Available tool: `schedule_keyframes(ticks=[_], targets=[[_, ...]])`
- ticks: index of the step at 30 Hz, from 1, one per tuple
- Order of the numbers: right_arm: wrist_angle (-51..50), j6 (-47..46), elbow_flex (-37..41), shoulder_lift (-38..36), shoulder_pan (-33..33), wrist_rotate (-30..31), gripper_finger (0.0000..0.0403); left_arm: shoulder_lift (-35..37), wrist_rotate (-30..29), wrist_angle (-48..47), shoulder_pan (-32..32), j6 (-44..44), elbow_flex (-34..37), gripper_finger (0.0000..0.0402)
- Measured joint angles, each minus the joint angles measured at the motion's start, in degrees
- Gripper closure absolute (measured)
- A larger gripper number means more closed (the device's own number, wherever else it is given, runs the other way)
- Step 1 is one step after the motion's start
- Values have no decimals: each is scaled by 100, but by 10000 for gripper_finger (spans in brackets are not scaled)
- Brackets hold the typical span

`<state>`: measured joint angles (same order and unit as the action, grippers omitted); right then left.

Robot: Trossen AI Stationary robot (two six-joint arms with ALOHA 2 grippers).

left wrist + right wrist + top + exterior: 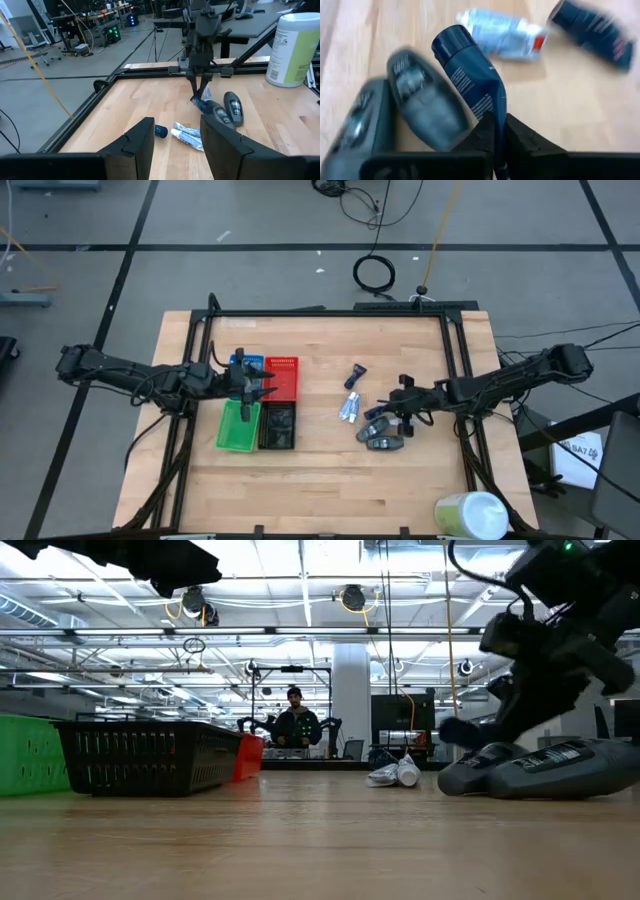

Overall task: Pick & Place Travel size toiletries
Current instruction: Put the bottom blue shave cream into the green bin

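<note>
Several travel size toiletries point(365, 415) are seen on or just above the desk point(330, 480), near the right gripper point(397, 415): two dark grey oblong packs point(233, 106) lying side by side, a dark blue tube point(470, 80), two pale silver tubes point(187, 136), and another dark tube point(356, 375) a little apart. No toiletry can be made out in the green tray point(238, 427), the black tray point(277, 427), the red tray point(282, 375) or the blue tray point(250, 363), though their insides are only partly shown, so the task is judged to be at an early stage, with most or all of the items left to be moved.

The right jaws are seen pressed together on the crimped flat end of the dark blue tube, whose capped end points away from the wrist; the tube is held up off the desk, its capped end above the grey packs. The left gripper point(243, 385) hangs over the trays with its jaws apart and nothing between them. A large pale green cylinder point(470, 515) stands at the desk's near right corner.
</note>
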<state>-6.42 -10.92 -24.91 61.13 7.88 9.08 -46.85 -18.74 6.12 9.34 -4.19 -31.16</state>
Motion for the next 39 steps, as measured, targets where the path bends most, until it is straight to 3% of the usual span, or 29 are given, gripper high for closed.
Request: schedule_keyframes(ticks=[12,25,31,35,39], targets=[[1474,792,0,-558,-9,-4,387,-449,70,348,0,148,-1,245],[2288,1375,2,-560,-13,180,386,-1953,284,2227,0,-88,-46,245],[2295,1318,2,-560,-116,173,385,-2702,350,2457,2,383,-675,242],[2294,1314,2,-560,-157,164,385,-3426,621,2355,0,187,-1194,210],[2297,1292,2,-560,-155,164,385,-4169,826,2362,-3,-210,-1699,149]])
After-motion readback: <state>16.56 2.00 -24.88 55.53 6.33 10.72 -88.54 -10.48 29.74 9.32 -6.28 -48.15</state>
